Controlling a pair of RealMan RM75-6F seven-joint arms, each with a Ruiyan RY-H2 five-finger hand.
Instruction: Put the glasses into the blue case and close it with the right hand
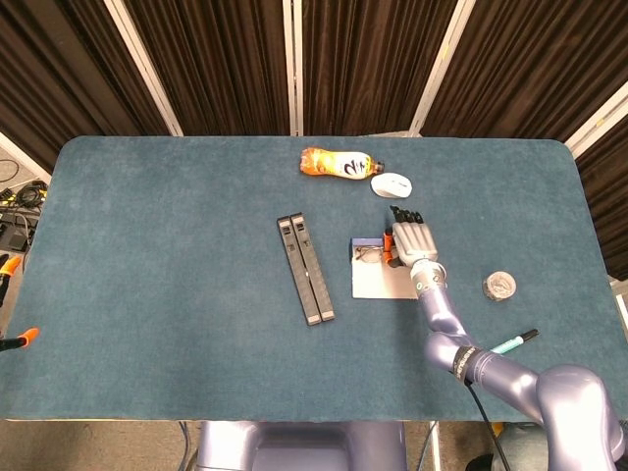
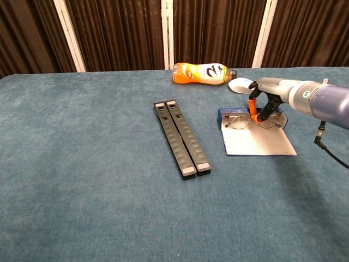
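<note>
Glasses over case, placement in hand.
R hand pinches glasses at bridge, lenses upright above blue case rear tray; long axis runs L–R; L hand's fingers seen at left edge.

— What sort of place was this, then?

— A robot test room, by every sign. The table was covered edge to edge in blue-green felt, and dark curtains hung behind it between pale upright posts.

— Not somebody's home?

— No. Loose cables lay on the floor at the left edge, beside the orange-tipped fingers of the robot's left hand. And the odd mix on the felt looked laid out for trials: an orange bottle, a computer mouse, two long black bars, a green pen.
</note>
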